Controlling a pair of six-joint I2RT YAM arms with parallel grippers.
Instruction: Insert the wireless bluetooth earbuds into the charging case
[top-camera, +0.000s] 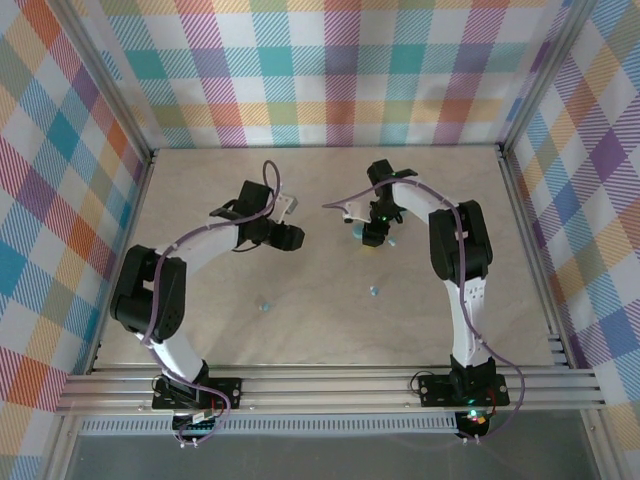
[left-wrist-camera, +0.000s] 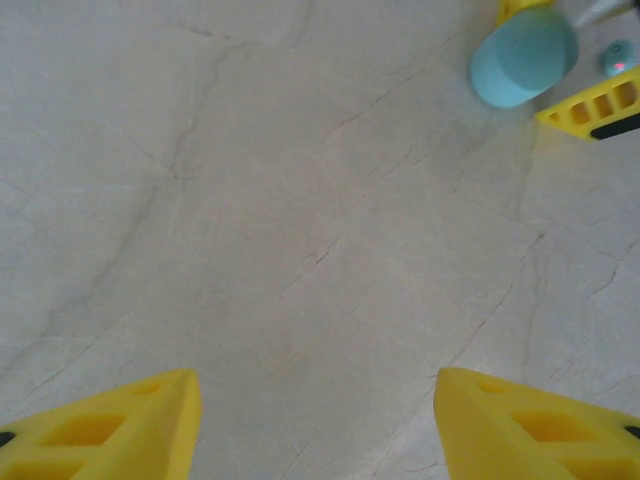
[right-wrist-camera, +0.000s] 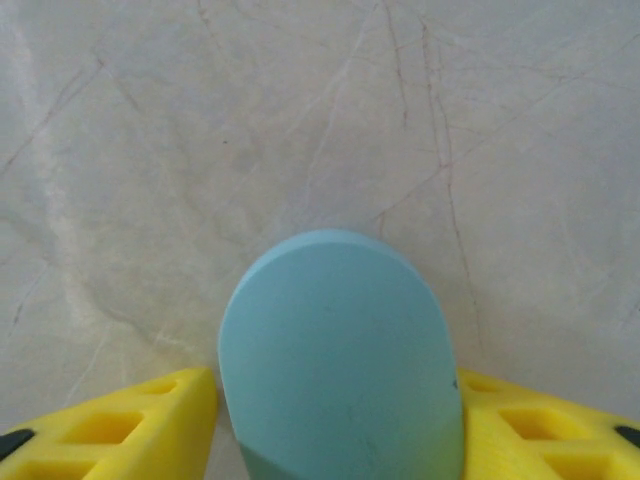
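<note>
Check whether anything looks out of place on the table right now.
An earbud and a second earbud lie loose on the table, apart from each other and away from the charging case, which sits between the right gripper's fingers. A third bud lies beside that case. Nothing looks damaged.

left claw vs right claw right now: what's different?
The left claw has only bare table between its fingers. The right claw has the charging case between its fingers, with a small gap still left on the left side. The left claw's jaws stand part open, while the right claw's are about as far open but still closing on the case. Shared: both have yellow fingers and sit over the table.
</note>
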